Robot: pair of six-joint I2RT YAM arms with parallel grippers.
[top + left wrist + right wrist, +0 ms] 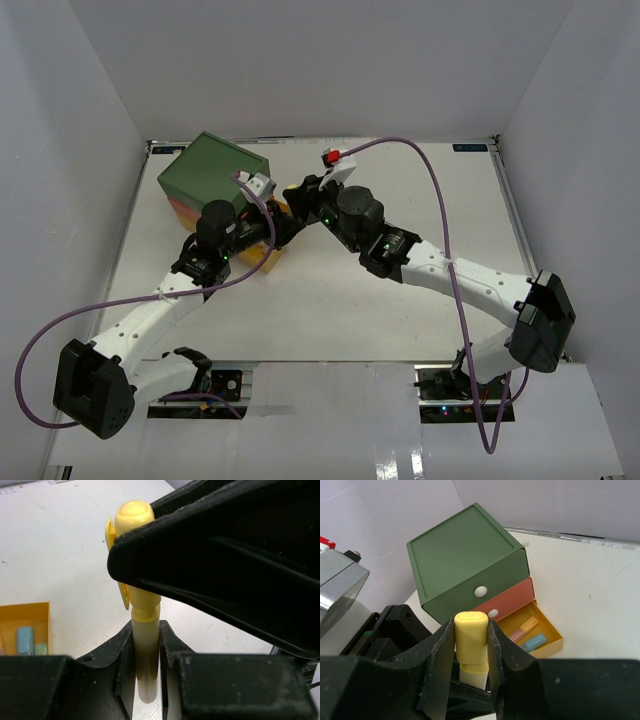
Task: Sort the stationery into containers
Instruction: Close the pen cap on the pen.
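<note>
left gripper (pixel 146 640) clamped on barrel of pale-yellow plastic marker (pixel 135 520) | right gripper (pixel 471 630) closed on its cap end | marker aloft between both, near open yellow bottom drawer (pixel 552 649) of green-topped plastic chest (pixel 465 555) | risk: opposed pull may uncap it; mistimed release may drop it outside drawer

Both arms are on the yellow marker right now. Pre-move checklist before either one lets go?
1. Left jaws shut on the yellow marker at its barrel: ok.
2. Right jaws shut on its cap: ok.
3. Yellow drawer open: ok.
4. Room in it beside the pink marker and blue marker: cannot tell, near part hidden.
5. Green drawer and orange-red drawer shut: ok.
</note>
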